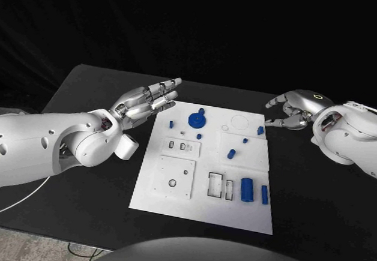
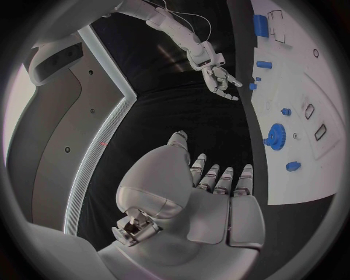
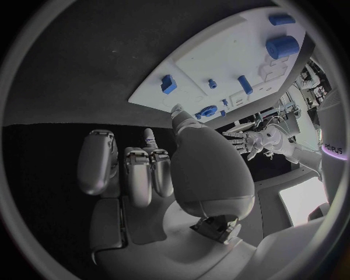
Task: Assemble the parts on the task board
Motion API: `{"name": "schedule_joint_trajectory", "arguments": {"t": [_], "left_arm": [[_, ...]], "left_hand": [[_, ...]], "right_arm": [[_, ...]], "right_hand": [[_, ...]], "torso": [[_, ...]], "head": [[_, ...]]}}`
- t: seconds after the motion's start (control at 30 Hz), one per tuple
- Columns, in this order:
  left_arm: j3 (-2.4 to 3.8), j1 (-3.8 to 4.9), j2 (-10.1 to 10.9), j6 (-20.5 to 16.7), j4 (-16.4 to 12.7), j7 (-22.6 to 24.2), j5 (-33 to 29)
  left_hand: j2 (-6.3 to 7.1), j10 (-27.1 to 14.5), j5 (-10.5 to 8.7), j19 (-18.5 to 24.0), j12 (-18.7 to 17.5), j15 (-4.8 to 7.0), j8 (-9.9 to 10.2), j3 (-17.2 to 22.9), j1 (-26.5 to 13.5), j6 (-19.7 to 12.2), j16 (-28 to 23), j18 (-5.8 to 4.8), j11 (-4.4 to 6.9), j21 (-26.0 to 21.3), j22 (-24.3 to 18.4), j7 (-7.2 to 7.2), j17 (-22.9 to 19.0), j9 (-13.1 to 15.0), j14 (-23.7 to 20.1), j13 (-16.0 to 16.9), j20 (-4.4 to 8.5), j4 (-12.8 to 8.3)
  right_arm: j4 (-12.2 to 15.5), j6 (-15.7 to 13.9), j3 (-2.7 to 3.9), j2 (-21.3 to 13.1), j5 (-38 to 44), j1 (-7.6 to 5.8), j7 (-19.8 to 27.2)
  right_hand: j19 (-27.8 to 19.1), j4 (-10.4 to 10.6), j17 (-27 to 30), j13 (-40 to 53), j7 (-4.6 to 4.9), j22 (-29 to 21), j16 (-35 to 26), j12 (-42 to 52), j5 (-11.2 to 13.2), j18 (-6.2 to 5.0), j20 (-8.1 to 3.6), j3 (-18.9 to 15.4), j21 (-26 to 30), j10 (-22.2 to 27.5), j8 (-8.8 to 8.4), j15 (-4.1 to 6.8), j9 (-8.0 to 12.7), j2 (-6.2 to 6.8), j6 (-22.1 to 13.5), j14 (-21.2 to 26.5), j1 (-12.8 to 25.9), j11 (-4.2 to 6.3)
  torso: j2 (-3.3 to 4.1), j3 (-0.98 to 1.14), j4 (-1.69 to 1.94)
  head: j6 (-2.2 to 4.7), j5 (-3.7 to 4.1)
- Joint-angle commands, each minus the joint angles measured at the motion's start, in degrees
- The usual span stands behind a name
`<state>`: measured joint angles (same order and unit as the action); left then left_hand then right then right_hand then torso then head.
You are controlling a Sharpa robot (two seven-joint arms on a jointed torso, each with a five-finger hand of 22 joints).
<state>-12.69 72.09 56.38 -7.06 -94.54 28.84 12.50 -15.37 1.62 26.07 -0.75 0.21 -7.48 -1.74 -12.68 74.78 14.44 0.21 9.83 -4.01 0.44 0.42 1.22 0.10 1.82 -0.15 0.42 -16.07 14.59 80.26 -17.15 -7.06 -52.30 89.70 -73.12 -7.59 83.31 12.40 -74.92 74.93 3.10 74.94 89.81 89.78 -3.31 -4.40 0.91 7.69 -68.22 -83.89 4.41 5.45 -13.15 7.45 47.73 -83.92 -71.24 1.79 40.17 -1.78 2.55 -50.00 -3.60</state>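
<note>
While neither hand is holding anything yet, we are hovering both over the desk (image 1: 88,81) at the far corners of the task board (image 1: 202,212). Our right hand (image 1: 292,111) is hanging just off the board's far right corner, its fingers loosely curled yet apart, with nothing between them. Our left hand (image 1: 147,100) is waiting off the far left corner, fingers stretched out flat and spread, palm bare.

From the right hand outward, the nearest part is the small blue peg (image 1: 261,130) at the board's far right edge, just beside the fingertips and lying toward the board's centre from them. The blue gear (image 1: 195,119) is sitting farther in, closer to our left hand. The two blue cylinders (image 1: 254,192) are lying near the board's near right edge, long axes running front to back, well apart from both hands. We judge the right hand is better placed for the peg.
</note>
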Motion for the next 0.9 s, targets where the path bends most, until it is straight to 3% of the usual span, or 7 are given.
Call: {"name": "schedule_joint_trajectory", "arguments": {"t": [0.03,0.3,0.73,0.9], "left_arm": [[0.01,-0.02,0.0,0.5,-0.2,0.6,-0.1],[0.00,-0.09,0.3,0.5,-0.2,0.6,-0.1],[-0.02,-0.24,0.4,0.5,-0.1,0.5,-0.1],[-0.02,-0.27,0.3,0.6,0.0,0.4,-0.1]], "left_hand": [[-0.10,0.2,0.20,-0.1,0.3,-0.43,-0.2,0.2,0.7,0.1,-0.2,0.56,-0.11,0.2,0.1,0.24,-0.1,0.1,0.2,0.1,-0.24,-0.2],[-0.10,0.2,0.20,-0.1,0.3,-0.43,-0.2,0.2,0.7,0.1,-0.2,0.56,-0.11,0.2,0.1,0.24,-0.1,0.1,0.2,0.1,-0.24,-0.2],[-0.09,0.2,0.27,-0.2,0.3,-0.47,-0.2,0.2,0.7,0.1,-0.2,0.56,-0.13,0.3,0.1,0.24,-0.1,0.1,0.2,0.1,-0.25,-0.3],[-0.09,0.2,0.27,-0.2,0.3,-0.47,-0.2,0.2,0.7,0.1,-0.2,0.56,-0.13,0.3,0.1,0.24,-0.1,0.1,0.2,0.1,-0.25,-0.3]], "right_arm": [[-0.3,-0.3,0.01,0.2,0.1,0.38,1.1],[-1.0,-0.7,0.01,1.0,0.1,1.58,1.9],[-1.2,-1.2,0.01,1.4,0.1,2.43,2.6],[-1.4,-1.0,0.01,1.4,0.1,2.63,2.3]], "right_hand": [[0.3,0.7,-15.1,15.1,0.16,9.7,0.2,0.2,0.2,0.35,0.01,-0.1,-0.4,-6.1,0.54,0.09,0.1,0.64,0.8,-6.1,-0.3,-0.05],[0.4,2.5,-15.1,15.1,0.42,9.8,0.2,0.2,0.2,0.41,0.19,-0.4,-0.7,-6.1,1.77,-0.12,0.0,1.08,3.5,-6.1,-1.4,-0.29],[0.5,2.8,-15.1,15.1,0.47,9.8,0.2,0.2,0.3,0.42,0.21,-0.6,-0.8,-6.1,1.85,-0.15,-0.1,1.34,3.7,-6.1,-1.5,-0.32],[0.5,2.8,-15.1,15.1,0.58,9.8,0.2,0.2,-1.7,0.41,0.30,-0.1,-0.8,-6.1,1.83,-0.24,0.0,0.81,3.8,-6.1,-3.1,-0.42]], "torso": [[0.01,-0.01,-0.06],[0.07,0.05,0.02],[0.12,0.01,0.01],[0.10,-0.02,0.07]], "head": [[0.00,0.05],[0.00,-0.15],[0.00,0.14],[0.00,0.13]]}}
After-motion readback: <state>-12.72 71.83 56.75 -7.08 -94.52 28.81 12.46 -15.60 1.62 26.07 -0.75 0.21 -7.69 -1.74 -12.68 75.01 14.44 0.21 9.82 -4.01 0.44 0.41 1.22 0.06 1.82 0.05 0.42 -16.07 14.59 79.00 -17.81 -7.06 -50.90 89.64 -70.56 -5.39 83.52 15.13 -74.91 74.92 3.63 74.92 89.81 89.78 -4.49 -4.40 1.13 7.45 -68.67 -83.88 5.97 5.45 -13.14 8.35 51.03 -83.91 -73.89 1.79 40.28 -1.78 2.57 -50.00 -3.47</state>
